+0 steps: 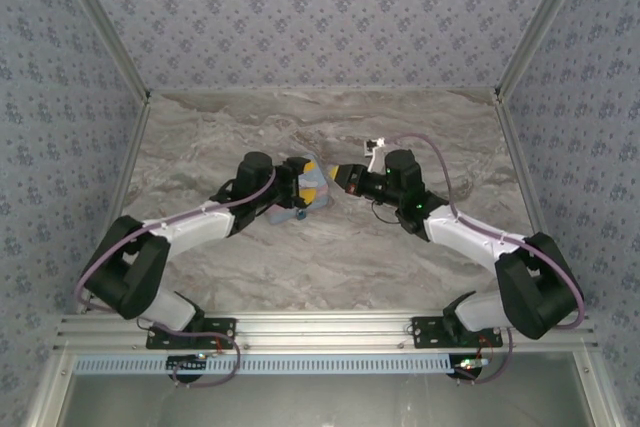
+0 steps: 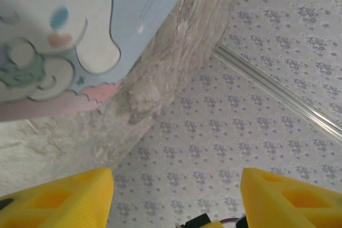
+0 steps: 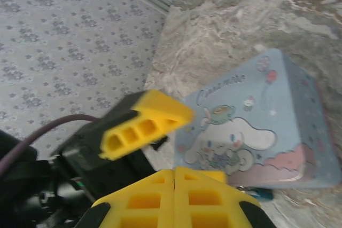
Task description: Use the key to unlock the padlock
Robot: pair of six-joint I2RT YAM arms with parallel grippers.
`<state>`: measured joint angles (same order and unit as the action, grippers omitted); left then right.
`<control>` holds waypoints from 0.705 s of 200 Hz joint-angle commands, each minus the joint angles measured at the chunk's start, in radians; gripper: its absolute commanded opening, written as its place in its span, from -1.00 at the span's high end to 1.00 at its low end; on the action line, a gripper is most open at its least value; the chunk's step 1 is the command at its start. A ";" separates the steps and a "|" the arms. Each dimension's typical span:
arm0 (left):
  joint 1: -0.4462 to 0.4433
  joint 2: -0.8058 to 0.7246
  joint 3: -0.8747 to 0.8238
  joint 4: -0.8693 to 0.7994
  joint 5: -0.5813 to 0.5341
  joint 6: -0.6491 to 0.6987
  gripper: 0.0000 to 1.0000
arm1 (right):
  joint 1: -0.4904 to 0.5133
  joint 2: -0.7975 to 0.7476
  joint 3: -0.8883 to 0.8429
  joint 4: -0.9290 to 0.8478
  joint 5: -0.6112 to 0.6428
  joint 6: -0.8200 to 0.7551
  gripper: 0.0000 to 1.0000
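Across the marble table, the left gripper (image 2: 176, 200) stood with its yellow jaws apart in the air above the cartoon-printed tin (image 3: 251, 116), nothing between them. The right gripper (image 3: 175, 177), jaws pressed flat together, faced the tin from the opposite side. The tiny teal padlock (image 3: 258, 193) peeked out at the tin's lower edge (touching it or tucked beneath, I could not tell). Whether the shut jaws pinched the key I could not tell either. The work looked to be at the handover step. Next, the keyhole would need exposing and the key lining up with it.

Top camera looks down from behind; both wrist cameras face the tin (image 3: 251, 132) closely.
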<state>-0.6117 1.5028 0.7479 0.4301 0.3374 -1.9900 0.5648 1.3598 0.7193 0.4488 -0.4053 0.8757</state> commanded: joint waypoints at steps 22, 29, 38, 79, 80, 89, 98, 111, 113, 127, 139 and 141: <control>-0.032 0.059 0.049 0.140 0.032 -0.127 -0.20 | 0.022 0.029 0.037 0.054 0.003 -0.001 1.00; -0.032 0.060 0.047 0.144 0.027 -0.133 -0.17 | 0.023 0.030 0.035 0.054 0.005 -0.002 1.00; -0.031 0.060 0.042 0.151 0.022 -0.139 -0.16 | 0.023 0.031 0.030 0.054 0.007 -0.001 1.00; -0.031 0.065 0.041 0.168 0.021 -0.150 -0.06 | 0.024 0.042 0.025 0.057 0.007 0.000 1.00; -0.032 0.066 0.041 0.168 0.020 -0.151 -0.06 | 0.023 0.042 0.026 0.057 0.007 0.001 1.00; -0.032 0.068 0.040 0.173 0.022 -0.153 -0.03 | 0.025 0.047 0.024 0.061 0.008 0.001 1.00; -0.033 0.070 0.040 0.174 0.024 -0.157 -0.01 | 0.024 0.052 0.023 0.066 0.008 0.003 1.00; -0.034 0.072 0.038 0.178 0.025 -0.159 0.00 | 0.027 0.058 0.022 0.068 0.007 0.005 1.00; -0.033 0.072 0.039 0.177 0.024 -0.160 0.01 | 0.028 0.059 0.022 0.068 0.007 0.006 1.00; -0.034 0.073 0.037 0.182 0.024 -0.163 0.05 | 0.029 0.064 0.022 0.070 0.008 0.006 1.00; -0.034 0.075 0.036 0.185 0.025 -0.164 0.09 | 0.030 0.065 0.018 0.073 0.008 0.009 1.00; -0.034 0.076 0.036 0.185 0.025 -0.165 0.09 | 0.030 0.064 0.018 0.074 0.008 0.008 1.00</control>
<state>-0.6418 1.5635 0.7616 0.5800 0.3553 -2.0888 0.5865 1.4181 0.7284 0.4877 -0.4049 0.8761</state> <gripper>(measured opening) 0.472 0.061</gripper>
